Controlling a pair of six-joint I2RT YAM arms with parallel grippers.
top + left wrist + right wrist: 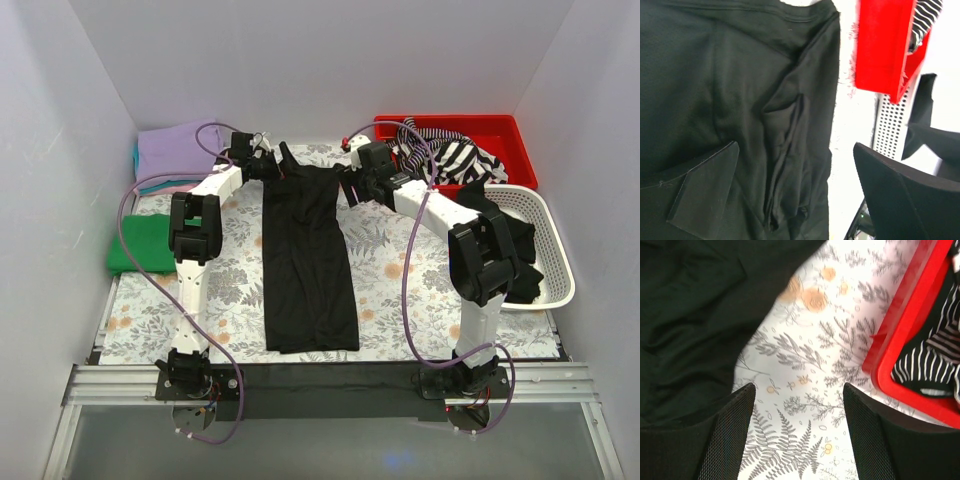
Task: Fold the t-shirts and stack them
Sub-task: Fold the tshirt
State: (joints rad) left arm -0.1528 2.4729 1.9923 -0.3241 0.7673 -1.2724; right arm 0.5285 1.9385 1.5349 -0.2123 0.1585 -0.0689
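Lying lengthwise on the floral surface (pixel 385 300), the black t-shirt (pixel 310 260) is seen folded into a long narrow strip, its hem nearest the arm bases. Well to the left of it, a green t-shirt (pixel 135 250) is laid at the surface's edge. To its right, a white basket (pixel 552 245) holding dark clothes is set. At the shirt's far end, the left hand (pixel 795 147) is held wide open, one finger (pixel 705 190) above the black cloth, nothing gripped. The right hand (pixel 799 387) is spread open just beside the shirt's far right edge, over bare floral cloth. Farther left of the shirt, a folded stack topped by a lavender t-shirt (pixel 175 150) is seen. Farther right, a red bin (pixel 500 128) containing a striped garment (pixel 460 160) is placed.
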